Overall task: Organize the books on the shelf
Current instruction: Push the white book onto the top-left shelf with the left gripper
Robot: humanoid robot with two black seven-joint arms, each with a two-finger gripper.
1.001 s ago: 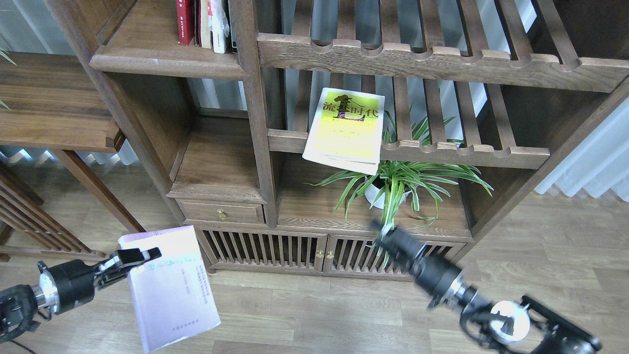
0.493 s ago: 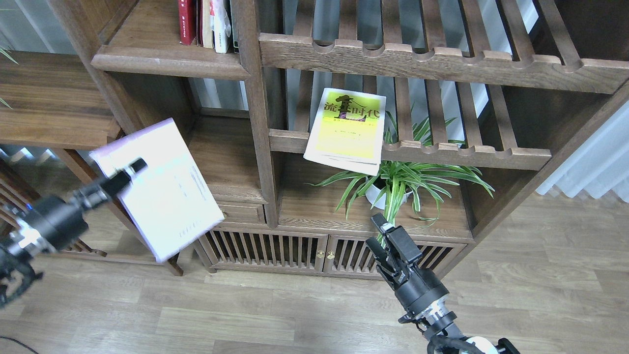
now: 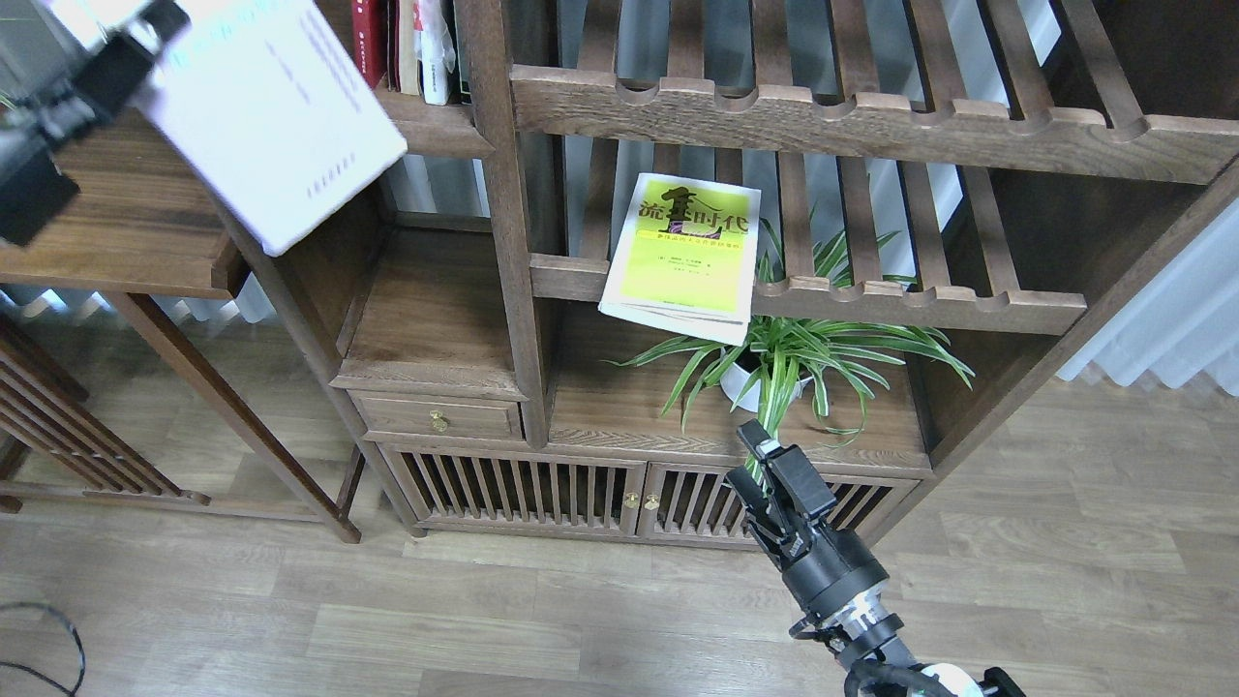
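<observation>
Bookcase [image 3: 503, 242] fills most of the view: tall, dark-brown wood, a slatted rack [image 3: 823, 116] with scalloped front rail top right, a second slatted rack [image 3: 871, 300] below it, slatted cabinet doors [image 3: 581, 494] along the bottom. The shelf [image 3: 436, 126], a solid board with rounded front edge, sits upper left in the bookcase; only its right part shows, the rest is hidden behind the book I hold. At the back of it a few books [image 3: 407, 48] stand upright, a dark red spine leftmost, pale ones beside it. A side table [image 3: 126, 232] stands left of the bookcase on the wood floor [image 3: 581, 620]. White-lavender book [image 3: 276, 106] is up at top left, tilted, held in the air in front of the shelf's left end, its lower corner overlapping the bookcase upright; blurred. My left gripper [image 3: 116, 48] is clamped on that book's upper left edge, fingers dark and smeared. Yellow-green book [image 3: 685, 254] with black Chinese title lies flat on the lower slatted rack, near its left end, its front edge overhanging the rail. Below it a spider plant [image 3: 784, 358] in a white pot stands on the cabinet top. My right gripper [image 3: 765, 474] hangs low in front of the cabinet doors, pointing up toward the plant, jaws slightly apart, nothing between them. A black cable [image 3: 48, 649] loops at the floor's bottom left corner.
</observation>
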